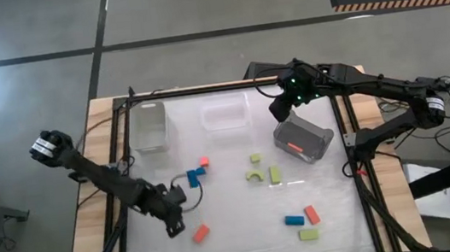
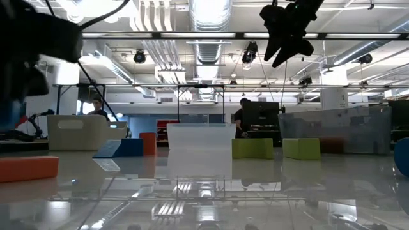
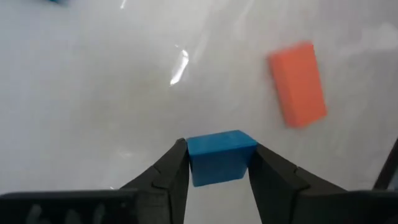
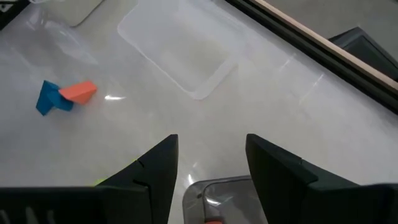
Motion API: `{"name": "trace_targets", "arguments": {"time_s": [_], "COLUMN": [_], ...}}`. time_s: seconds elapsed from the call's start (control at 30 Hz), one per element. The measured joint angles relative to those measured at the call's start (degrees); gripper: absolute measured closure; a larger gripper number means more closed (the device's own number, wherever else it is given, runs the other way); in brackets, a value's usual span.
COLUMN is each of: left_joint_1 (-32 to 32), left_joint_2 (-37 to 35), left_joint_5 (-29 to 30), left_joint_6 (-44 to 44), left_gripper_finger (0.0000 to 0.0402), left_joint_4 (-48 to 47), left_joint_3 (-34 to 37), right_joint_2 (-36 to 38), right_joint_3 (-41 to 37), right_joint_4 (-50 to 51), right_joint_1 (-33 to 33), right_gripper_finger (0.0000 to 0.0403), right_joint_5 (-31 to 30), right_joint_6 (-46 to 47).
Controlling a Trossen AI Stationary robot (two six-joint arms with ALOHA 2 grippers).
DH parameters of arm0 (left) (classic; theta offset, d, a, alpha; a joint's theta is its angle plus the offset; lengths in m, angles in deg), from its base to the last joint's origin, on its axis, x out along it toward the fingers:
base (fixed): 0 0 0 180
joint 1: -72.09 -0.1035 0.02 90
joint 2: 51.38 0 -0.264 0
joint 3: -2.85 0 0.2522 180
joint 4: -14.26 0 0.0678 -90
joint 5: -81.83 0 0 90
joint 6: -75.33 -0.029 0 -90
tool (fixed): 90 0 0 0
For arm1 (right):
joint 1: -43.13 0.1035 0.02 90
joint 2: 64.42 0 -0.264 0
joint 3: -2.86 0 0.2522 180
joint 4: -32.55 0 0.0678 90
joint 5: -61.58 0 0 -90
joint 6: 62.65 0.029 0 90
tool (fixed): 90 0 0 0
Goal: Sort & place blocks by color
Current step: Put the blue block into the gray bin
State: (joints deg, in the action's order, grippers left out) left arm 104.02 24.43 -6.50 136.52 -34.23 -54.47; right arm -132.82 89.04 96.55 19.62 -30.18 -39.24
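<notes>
Fingers [image 3: 219,171] of left arm gripping blue block [image 3: 219,155]

1. Glossy white surface [image 1: 237,228] mirrors ceiling lights; bare wood edges it, left and right of frame.
2. Clear plastic bin [image 1: 225,114], upper centre.
3. Matt, smooth blue block [image 3: 219,155] between matt black left claw [image 3: 219,163] fingers.

The overhead camera is looking down at a slant; the low camera is gazing level across the table. Each wrist camera is peering closely past its pincer, both sharing the glossy white tabletop [image 1: 237,228].
</notes>
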Motion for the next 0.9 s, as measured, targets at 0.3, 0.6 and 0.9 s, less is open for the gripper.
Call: {"name": "trace_targets", "arguments": {"time_s": [0.3,0.6,0.9], "left_joint_1": [-21.4,-53.9,-81.8], "left_joint_2": [-12.0,-17.9,-12.0], "left_joint_5": [0.9,1.7,1.7], "left_joint_6": [-5.0,-15.6,-28.9], "left_gripper_finger": [0.0282,0.0282,0.0282], "left_joint_4": [-10.9,-12.9,-12.6], "left_joint_3": [0.1,-3.4,-4.6], "right_joint_2": [0.0,0.0,0.0], "right_joint_3": [0.0,0.0,0.0], "right_joint_4": [-0.1,-0.1,-0.1], "right_joint_1": [0.0,0.0,0.0], "right_gripper_finger": [0.0225,0.0225,0.0225], "right_joint_5": [0.0,-0.1,-1.3], "right_joint_6": [2.2,3.0,3.0]}}
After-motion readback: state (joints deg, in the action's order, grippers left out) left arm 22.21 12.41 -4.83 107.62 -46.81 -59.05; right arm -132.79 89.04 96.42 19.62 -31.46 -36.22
